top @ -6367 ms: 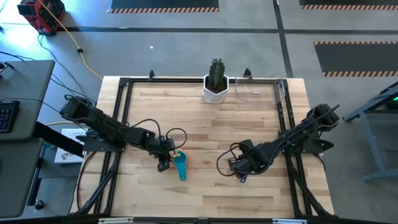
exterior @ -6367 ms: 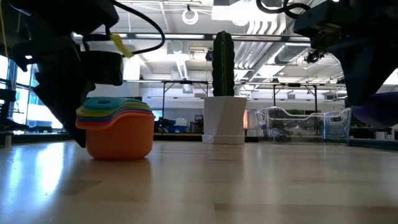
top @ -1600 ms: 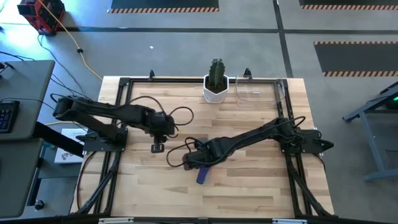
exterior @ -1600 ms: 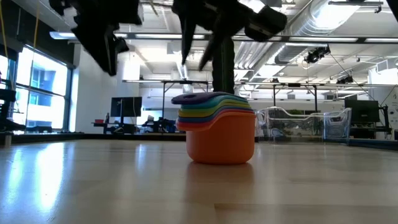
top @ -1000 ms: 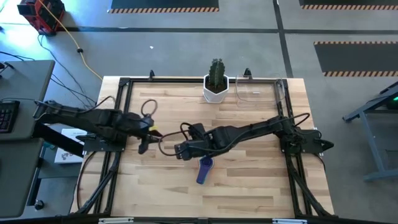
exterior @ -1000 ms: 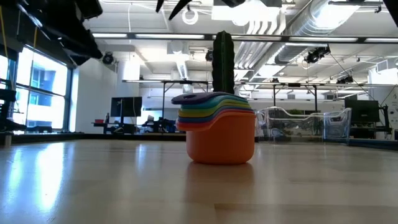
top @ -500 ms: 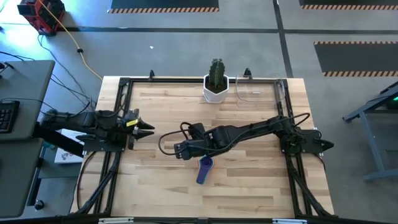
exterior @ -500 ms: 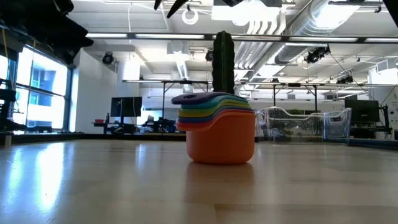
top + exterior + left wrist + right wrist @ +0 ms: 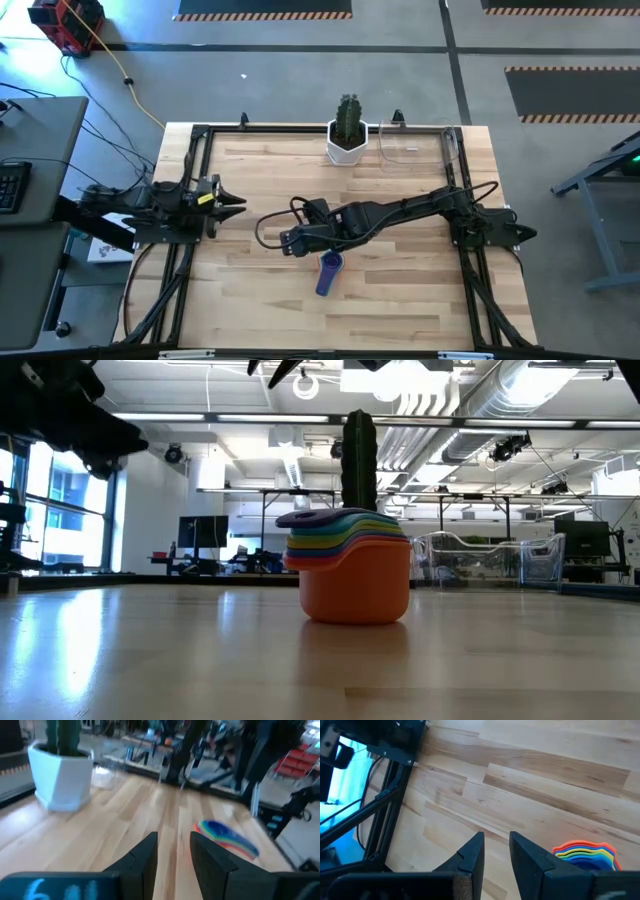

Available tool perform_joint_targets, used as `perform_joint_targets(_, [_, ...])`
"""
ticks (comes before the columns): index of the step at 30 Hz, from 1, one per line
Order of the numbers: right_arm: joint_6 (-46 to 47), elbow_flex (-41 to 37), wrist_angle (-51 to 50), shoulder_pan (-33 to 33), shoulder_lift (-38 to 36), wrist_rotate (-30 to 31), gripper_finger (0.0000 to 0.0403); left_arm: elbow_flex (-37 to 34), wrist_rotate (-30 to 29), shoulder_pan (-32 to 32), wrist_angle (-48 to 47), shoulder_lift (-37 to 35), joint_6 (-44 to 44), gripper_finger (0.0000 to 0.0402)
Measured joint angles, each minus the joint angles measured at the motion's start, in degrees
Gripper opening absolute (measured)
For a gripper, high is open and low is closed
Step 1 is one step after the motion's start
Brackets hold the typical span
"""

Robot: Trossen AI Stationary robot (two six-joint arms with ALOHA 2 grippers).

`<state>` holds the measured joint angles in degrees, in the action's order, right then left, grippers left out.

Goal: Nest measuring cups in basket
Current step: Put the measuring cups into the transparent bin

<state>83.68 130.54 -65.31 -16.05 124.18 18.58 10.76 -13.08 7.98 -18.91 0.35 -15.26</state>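
So since the earlier shots the left arm has pulled all the way back to the left edge of the desk, and the stacked measuring cups have gone from the left-middle of the desk over to roughly the centre. Right arm swung across from its own side and is now stretched out over the middle.

Left hand hovers at the left rail, fingers apart with a narrow gap, nothing in them. Right hand hovers high above the cups, toward the left of them, not touching; its fingers are spread a bit with only bare wood between them, so it's let go.

Cups are all nested in one stack, orange one on the bottom, purple on top, standing upright on the wood. From the low cam you can see the rainbow rims layered neatly.

Clear basket is at the far edge, just beside the white cactus pot, well apart from the stack
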Motion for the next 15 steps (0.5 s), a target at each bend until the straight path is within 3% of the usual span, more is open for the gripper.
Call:
perform_joint_targets(7, [0.02, -0.02, -0.1, 0.02, 0.0, -0.93, 0.0083, -2.92, -0.96, -0.01, 2.36, -0.13, 1.48, 0.0103])
perform_joint_targets(15, [0.0, -0.02, -0.08, 0.02, 0.0, -2.5, 0.0083, -7.33, 0.03, -0.01, 13.58, -0.13, 2.22, 0.0103])
